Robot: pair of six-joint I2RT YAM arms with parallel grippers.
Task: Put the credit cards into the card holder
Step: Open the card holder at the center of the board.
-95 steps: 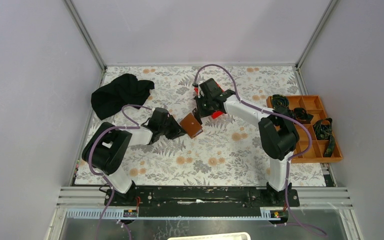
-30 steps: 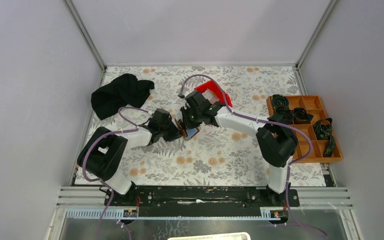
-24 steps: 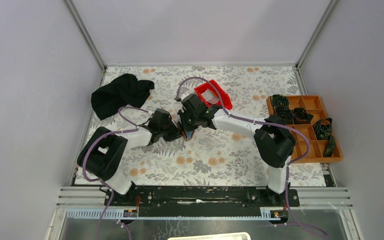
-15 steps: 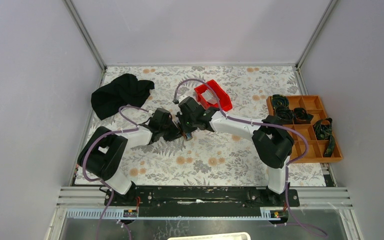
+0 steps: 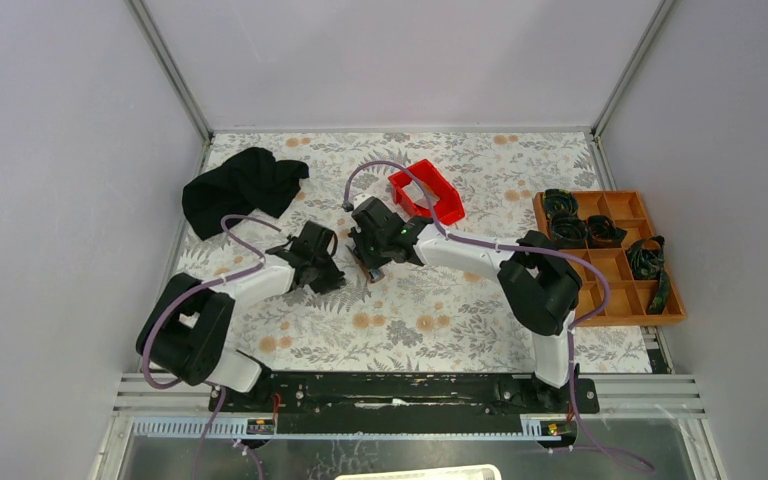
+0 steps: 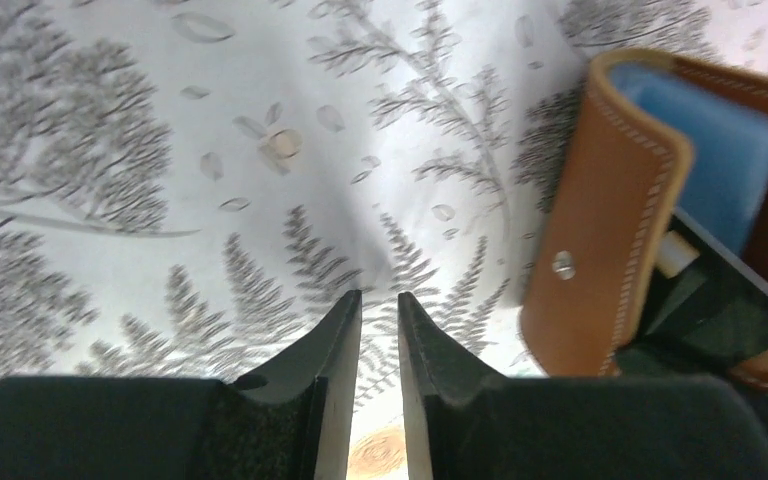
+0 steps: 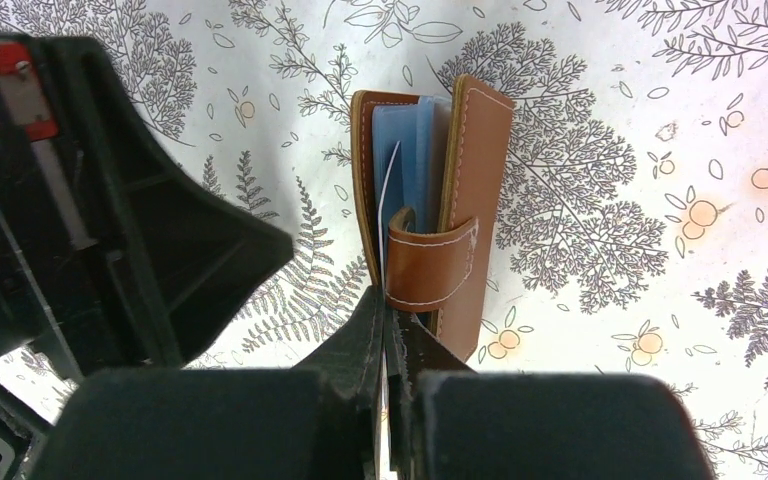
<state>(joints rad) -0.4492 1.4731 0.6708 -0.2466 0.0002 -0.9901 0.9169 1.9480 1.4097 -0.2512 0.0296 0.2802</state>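
The card holder (image 7: 475, 200) is stood on edge on the counter (image 5: 440, 310), gaping, so the credit card (image 7: 390, 215) pinched in the right jaws can be slid in; the left jaws are seen slightly parted, empty.

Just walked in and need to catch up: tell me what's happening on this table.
The right fingers are pinched shut on a thin credit card, feeding it edge-first into the brown card holder. The holder stands on its edge on the floral cloth, with light blue plastic sleeves inside. The left fingers sit slightly apart beside the holder, gripping nothing.
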